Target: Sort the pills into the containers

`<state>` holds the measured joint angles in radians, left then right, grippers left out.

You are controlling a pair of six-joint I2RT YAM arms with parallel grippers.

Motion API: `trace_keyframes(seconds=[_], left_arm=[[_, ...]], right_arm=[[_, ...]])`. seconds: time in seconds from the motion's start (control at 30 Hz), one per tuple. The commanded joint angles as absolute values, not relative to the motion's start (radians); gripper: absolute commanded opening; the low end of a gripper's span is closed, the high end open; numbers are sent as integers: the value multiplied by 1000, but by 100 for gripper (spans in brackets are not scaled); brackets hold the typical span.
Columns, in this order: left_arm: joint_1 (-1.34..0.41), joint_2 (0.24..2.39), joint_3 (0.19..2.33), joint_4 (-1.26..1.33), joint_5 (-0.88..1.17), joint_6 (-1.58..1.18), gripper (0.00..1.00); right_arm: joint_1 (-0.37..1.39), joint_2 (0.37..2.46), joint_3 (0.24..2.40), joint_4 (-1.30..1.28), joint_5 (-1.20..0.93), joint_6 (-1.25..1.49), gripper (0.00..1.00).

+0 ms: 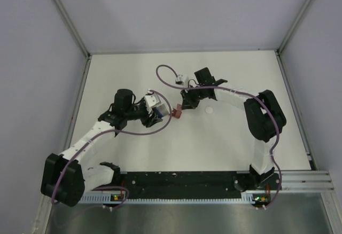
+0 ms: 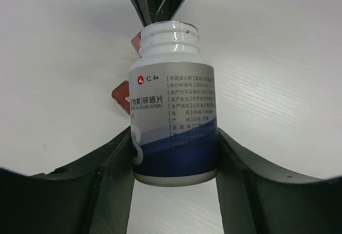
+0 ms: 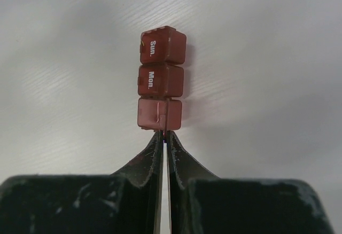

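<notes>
Near the tabletop's (image 1: 224, 148) middle, the left gripper (image 2: 173, 140) clamps an uncapped white pill bottle (image 2: 171, 100) just beside the red-brown containers (image 3: 160, 79), while the right gripper (image 3: 163, 138), fingers closed together, grips their near end by a thin edge; so slight a hold may let them tilt and pills spill.

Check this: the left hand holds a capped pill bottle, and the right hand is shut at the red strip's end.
The bottle is uncapped, its neck open, as the left wrist view shows. The left hand holds it; the right hand is shut at the end of the strip.
</notes>
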<state>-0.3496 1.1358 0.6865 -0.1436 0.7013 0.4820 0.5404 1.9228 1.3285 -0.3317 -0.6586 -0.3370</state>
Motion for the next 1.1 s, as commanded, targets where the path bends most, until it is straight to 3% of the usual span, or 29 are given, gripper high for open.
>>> trace_keyframes(seconds=[0.0,0.63,1.07], left_arm=[[-347,1144,710,-118,692,502,0],[-365,1196,722,-156,615,495,0],[-485,1295,778,-225,508,525,0]], right_arm=[[540,1858,1307,-273,-632,-288,2],[514,1758,1152,-172,-649,-134,0],[503,1744,1065,-115,-672,-86,0]])
